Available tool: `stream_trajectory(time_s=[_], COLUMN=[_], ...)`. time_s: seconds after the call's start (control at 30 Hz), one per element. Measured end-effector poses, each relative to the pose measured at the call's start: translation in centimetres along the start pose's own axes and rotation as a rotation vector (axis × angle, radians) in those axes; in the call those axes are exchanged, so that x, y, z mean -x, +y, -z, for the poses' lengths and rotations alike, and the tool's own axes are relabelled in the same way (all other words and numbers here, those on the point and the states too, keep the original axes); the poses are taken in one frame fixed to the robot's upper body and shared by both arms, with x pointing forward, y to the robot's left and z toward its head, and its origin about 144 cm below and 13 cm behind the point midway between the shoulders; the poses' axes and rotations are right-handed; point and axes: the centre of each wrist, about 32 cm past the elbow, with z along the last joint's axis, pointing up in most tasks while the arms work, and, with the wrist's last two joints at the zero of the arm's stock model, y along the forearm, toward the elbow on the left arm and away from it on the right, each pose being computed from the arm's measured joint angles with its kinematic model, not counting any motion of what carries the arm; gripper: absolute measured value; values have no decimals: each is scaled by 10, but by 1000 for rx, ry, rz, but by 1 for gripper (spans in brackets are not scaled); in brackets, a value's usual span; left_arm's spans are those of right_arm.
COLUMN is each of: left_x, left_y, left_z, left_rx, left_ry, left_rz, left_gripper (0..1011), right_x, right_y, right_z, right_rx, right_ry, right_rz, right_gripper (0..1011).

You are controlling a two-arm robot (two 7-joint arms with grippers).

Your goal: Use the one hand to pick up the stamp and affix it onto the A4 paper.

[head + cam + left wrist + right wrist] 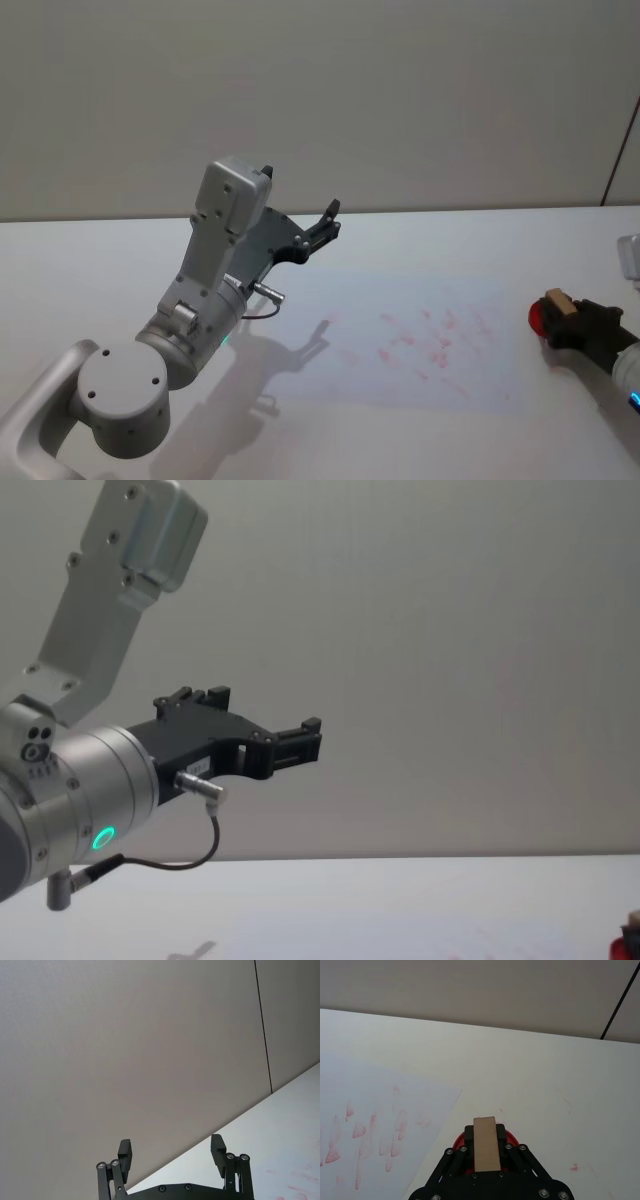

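Note:
At the table's right side my right gripper (565, 318) is shut on the stamp (558, 301), whose tan wooden end sticks up between the black fingers. In the right wrist view the stamp (485, 1142) stands clamped in the gripper (485, 1135), directly over a red round pad (512, 1136). That red pad (537, 317) lies just right of the A4 paper (420, 340). The paper (380, 1125) carries several faint red marks. My left gripper (325, 222) hangs raised above the table's left half, open and holding nothing (170, 1152).
The white table (120, 270) runs to a plain grey wall behind. The left arm's silver body (200, 300) with a green-lit ring stands tall over the near left. The left gripper (300, 742) points at the wall.

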Motion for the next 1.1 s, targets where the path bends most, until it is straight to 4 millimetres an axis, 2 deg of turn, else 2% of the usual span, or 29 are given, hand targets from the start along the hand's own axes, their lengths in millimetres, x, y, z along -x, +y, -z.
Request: stream_trajectory(time_s=[0.1, 0.4, 0.7, 1.1], left_x=[0, 0, 0, 0], left_y=[0, 0, 0, 0], left_z=[0, 0, 0, 0], left_rx=[0, 0, 0, 0], left_ry=[0, 0, 0, 0], left_rz=[0, 0, 0, 0], left_gripper=[1001, 1001, 1001, 1001], right_x=[0, 1, 7, 38], right_y=[1, 2, 5, 26], right_z=[-1, -7, -24, -37], right_rx=[-4, -34, -94, -116], right_ry=[0, 8, 25, -1], right_rz=[-2, -5, -32, -156], right_gripper=[219, 219, 219, 219])
